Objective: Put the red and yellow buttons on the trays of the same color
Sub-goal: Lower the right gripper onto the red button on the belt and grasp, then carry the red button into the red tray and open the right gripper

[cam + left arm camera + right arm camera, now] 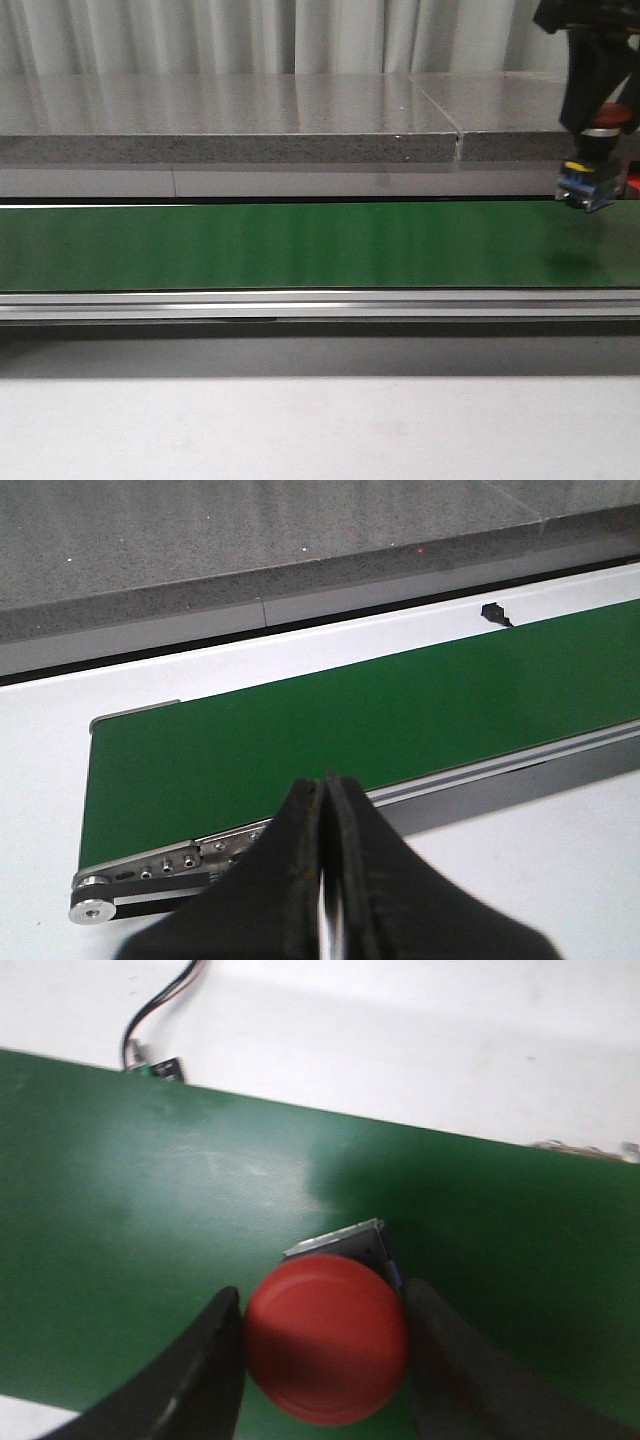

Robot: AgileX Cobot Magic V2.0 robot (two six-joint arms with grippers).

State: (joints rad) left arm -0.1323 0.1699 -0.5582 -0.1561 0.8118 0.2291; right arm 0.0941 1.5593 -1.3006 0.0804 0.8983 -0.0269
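Gripping a red button point(327, 1338), the right gripper point(325, 1360) hangs above the green conveyor belt point(300, 245) — far right end. Left gripper point(325, 880) pressed closed, empty, over the white tabletop point(520, 870).

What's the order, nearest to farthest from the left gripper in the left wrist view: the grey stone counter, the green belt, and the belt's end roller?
1. End roller, beside the left gripper.
2. Green belt, just beyond.
3. Grey stone counter, farthest back.
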